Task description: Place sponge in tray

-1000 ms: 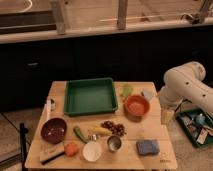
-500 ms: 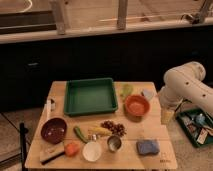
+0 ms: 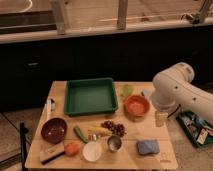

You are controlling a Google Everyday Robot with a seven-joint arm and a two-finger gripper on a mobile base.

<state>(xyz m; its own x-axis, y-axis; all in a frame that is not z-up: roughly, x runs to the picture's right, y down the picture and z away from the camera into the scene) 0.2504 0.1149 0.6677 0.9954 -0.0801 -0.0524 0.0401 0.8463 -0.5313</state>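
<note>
Comparing with a second ago: only the arm has visibly moved. The white robot arm (image 3: 176, 89) has moved a little to the left, and every item on the table lies where it did.
Meaning for the task: the job looks just begun. Judging from this, the reach toward the sponge seems under way, and the grasp, carry and release all remain.
Tray: a large, square, shallow green plastic tray (image 3: 91, 81) with raised sides sits at the back middle of the light wooden table (image 3: 150, 129). Nothing shows inside it.
Gripper: a pale two-finger gripper (image 3: 161, 118) hangs below the arm, to the right of the tray. It is just past the round orange bowl (image 3: 137, 105) that sits beside the tray. Its fingers are spread apart and hold nothing.
Sponge position: the small blue-purple rectangular sponge pad (image 3: 148, 146) lies flat on the table, in front of the tray's right corner and well apart from it. It is on the near side of the orange bowl.
Sponge neighbour: a small steel cup (image 3: 114, 144) stands near it, on the side closer to the tray's centre line, and they do not touch.
Sponge look: it is thin, with rounded corners and a dull, even colour. Nothing rests on it or covers it. It appears soft, so it will probably give under a pinch.
Path: the gripper is nearer the sponge than the tray is. The carry back to the tray would pass the orange bowl.
</note>
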